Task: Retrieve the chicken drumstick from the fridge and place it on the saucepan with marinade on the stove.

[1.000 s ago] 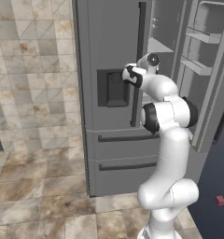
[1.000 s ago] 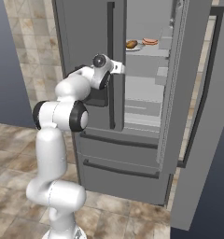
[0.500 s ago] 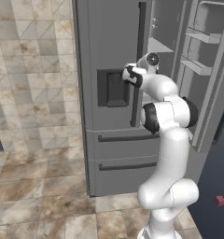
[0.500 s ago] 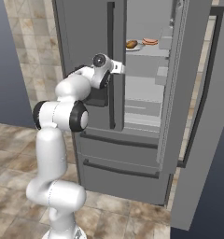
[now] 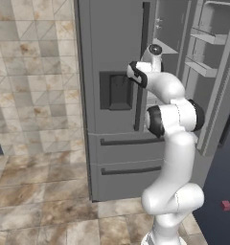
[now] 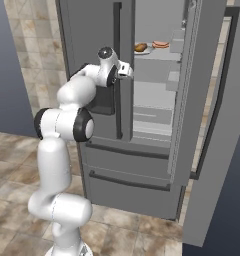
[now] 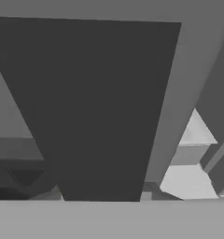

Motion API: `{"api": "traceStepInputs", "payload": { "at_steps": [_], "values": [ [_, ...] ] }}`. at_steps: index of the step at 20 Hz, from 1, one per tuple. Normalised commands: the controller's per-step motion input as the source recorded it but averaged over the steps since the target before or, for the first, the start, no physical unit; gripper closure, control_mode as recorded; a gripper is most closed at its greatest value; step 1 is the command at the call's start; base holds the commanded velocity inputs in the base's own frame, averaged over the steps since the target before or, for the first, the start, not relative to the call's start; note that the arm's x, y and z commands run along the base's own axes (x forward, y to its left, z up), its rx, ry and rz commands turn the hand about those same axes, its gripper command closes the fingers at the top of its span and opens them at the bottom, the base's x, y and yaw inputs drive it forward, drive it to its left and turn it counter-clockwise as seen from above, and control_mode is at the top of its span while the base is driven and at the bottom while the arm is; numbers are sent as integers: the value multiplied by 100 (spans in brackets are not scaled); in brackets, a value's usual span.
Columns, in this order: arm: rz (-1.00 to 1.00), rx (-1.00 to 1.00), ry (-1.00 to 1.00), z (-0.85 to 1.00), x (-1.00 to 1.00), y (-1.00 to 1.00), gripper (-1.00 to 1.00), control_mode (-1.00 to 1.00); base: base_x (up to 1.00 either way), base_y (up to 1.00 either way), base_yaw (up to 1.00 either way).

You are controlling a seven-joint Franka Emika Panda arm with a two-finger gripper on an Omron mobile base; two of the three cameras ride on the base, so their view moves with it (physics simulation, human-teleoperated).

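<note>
The chicken drumstick [image 6: 140, 47], a small tan piece, lies on a plate [image 6: 145, 51] on an upper shelf inside the fridge [image 6: 92, 30], whose right door [image 6: 199, 100] stands open. The gripper [image 6: 125, 70] is raised beside the left door's dark handle [image 6: 117, 70], below and left of the drumstick. Whether its fingers are spread or closed cannot be told.

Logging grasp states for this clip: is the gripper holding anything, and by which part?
Cannot be told: the gripper sits by the fridge at its open side, its tip indistinct.
</note>
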Motion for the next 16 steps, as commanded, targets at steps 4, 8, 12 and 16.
{"api": "traceStepInputs", "payload": {
  "at_steps": [4,8,12,16],
  "values": [
    [1,0,0,-7,-48,47,100,-100,0,0,0],
    [2,-3,0,-26,-60,59,100,-100,0,0,0],
    [2,-5,-6,-40,-73,72,100,-100,0,0,0],
    [2,-5,-10,-37,-75,74,100,-100,0,0,0]
  ]
}}
